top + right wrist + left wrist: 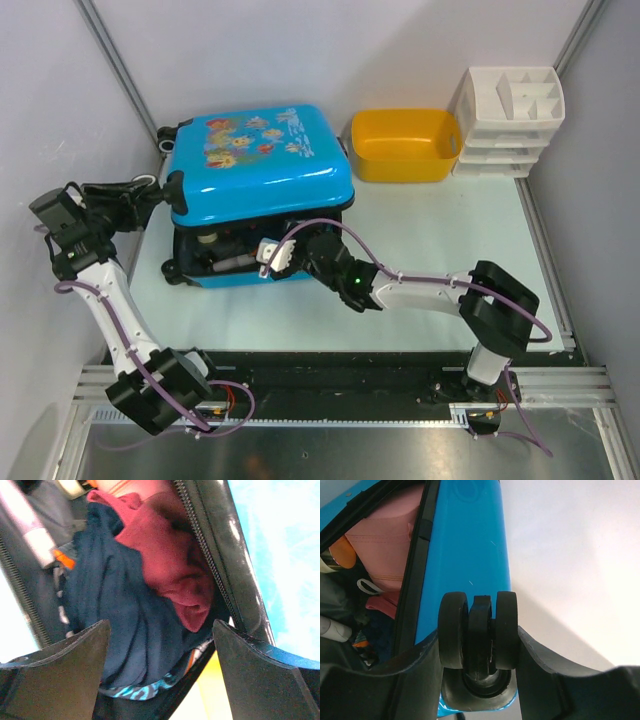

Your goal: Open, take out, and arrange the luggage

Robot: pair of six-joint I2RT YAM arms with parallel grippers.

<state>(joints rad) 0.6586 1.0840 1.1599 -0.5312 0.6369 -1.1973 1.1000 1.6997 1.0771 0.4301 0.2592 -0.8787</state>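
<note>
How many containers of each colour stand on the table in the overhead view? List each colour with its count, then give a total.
Blue: 1, the luggage
Yellow: 1, the tub
White: 1, the drawer organiser
Total: 3

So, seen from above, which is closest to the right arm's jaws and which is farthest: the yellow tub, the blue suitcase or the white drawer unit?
1. Blue suitcase: right at them, left of centre.
2. Yellow tub: farther back, right of the suitcase.
3. White drawer unit: back right corner.
</note>
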